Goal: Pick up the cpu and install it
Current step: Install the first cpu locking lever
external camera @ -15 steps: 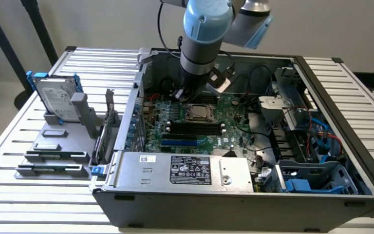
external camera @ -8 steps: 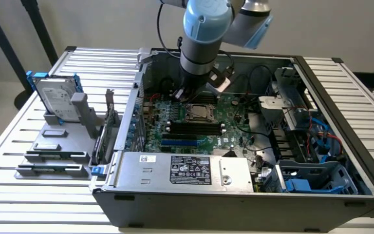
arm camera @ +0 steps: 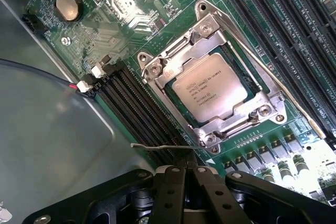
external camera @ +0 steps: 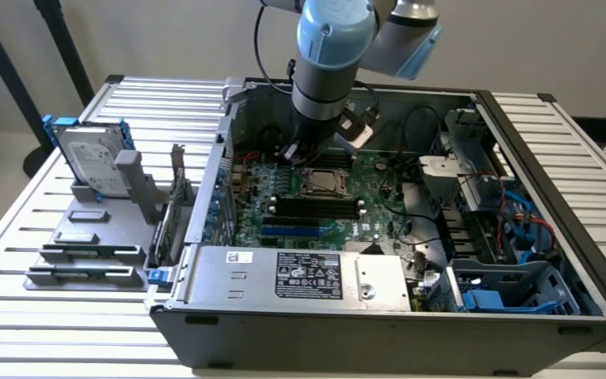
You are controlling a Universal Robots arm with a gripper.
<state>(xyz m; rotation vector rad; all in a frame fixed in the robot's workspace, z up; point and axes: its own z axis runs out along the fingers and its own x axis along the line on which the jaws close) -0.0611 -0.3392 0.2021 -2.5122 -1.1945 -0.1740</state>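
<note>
Hanging above the motherboard inside the open computer case, the gripper has its jaws pressed together, pinching nothing. The cpu sits in its socket frame, just beside the fingertips, silver top up.

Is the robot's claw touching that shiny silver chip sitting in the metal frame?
Apart. In the wrist view the shut claw ends short of the cpu, with part of the metal socket frame and green board showing between them.
</note>
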